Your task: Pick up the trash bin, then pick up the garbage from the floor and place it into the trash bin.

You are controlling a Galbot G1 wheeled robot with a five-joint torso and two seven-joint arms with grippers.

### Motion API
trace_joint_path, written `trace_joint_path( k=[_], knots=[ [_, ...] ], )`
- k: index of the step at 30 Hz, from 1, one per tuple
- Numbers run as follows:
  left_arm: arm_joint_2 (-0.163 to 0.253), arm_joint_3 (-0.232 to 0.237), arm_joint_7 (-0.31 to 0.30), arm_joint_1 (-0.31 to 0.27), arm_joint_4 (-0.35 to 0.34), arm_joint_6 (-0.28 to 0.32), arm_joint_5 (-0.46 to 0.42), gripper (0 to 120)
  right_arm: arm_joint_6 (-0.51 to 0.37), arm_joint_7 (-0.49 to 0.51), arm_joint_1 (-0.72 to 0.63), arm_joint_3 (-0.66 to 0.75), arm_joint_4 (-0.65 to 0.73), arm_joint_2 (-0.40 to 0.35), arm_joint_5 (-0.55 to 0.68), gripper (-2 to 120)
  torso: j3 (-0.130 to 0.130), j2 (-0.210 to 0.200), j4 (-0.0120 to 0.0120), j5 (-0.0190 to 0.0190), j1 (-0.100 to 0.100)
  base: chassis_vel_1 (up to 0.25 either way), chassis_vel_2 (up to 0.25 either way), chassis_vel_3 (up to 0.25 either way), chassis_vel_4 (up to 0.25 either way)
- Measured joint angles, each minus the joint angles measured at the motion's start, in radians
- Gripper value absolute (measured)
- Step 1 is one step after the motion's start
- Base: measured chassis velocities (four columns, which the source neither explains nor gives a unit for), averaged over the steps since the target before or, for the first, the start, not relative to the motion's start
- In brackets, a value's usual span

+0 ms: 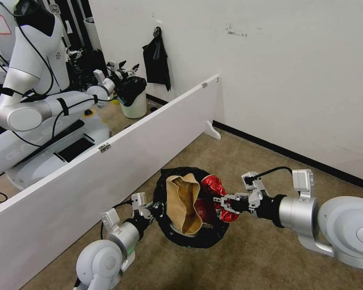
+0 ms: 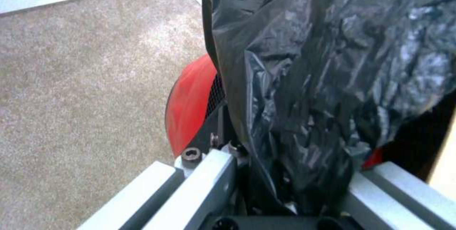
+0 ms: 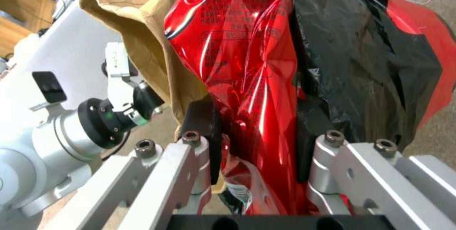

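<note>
The trash bin (image 1: 197,241), red with a crinkly black liner, hangs above the carpet in the head view. My left gripper (image 1: 157,209) is shut on its left rim. In the left wrist view that gripper (image 2: 294,173) pinches the black liner (image 2: 323,80) beside the red body (image 2: 190,105). A tan paper bag (image 1: 185,201) stands inside the bin. My right gripper (image 1: 222,203) is shut on a crushed red can (image 1: 213,186) over the bin's right rim. The right wrist view shows the can (image 3: 237,62) between the pads of the right gripper (image 3: 259,130), with the paper bag (image 3: 138,44) behind.
A long white partition board (image 1: 88,177) runs along my left, close to the bin. Behind it stand another white robot (image 1: 32,100) and a white bin with a black liner (image 1: 135,102). A white wall (image 1: 290,80) closes the far side. Beige carpet (image 1: 238,257) lies below.
</note>
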Motion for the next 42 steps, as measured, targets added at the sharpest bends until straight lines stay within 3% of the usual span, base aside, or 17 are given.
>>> trace_joint_path(
  k=[23, 25, 31, 33, 42],
  knots=[
    [-0.006, 0.009, 0.001, 0.002, 0.000, 0.000, 0.002, 0, -0.002, -0.023, 0.015, -0.013, -0.001, 0.002, -0.010, 28, 0.000, 0.000, 0.0000, 0.0000, 0.000, 0.000, 0.000, 0.000, 0.000],
    [-0.009, 0.010, 0.002, 0.003, 0.001, 0.000, 0.003, 0, -0.003, -0.031, 0.013, -0.013, 0.001, 0.002, -0.013, 39, 0.000, 0.000, 0.0000, 0.0000, 0.000, 0.000, 0.000, 0.000, 0.000],
    [-0.013, 0.011, 0.003, 0.005, 0.002, 0.000, 0.005, 0, -0.005, -0.036, 0.008, -0.013, 0.002, 0.001, -0.018, 57, 0.000, 0.000, 0.0000, 0.0000, 0.000, 0.000, 0.000, 0.000, 0.000],
    [-0.014, 0.010, 0.004, 0.005, 0.003, 0.000, 0.005, 0, -0.006, -0.038, 0.007, -0.013, 0.002, 0.002, -0.020, 69, 0.000, 0.000, -0.0001, 0.0000, 0.000, 0.000, 0.000, 0.000, 0.000],
    [-0.016, 0.009, 0.007, 0.004, 0.004, 0.000, 0.005, 0, -0.008, -0.045, 0.009, -0.013, -0.002, 0.001, -0.021, 79, 0.000, 0.000, 0.0000, 0.0000, 0.000, 0.000, 0.000, 0.000, 0.000]
  ],
)
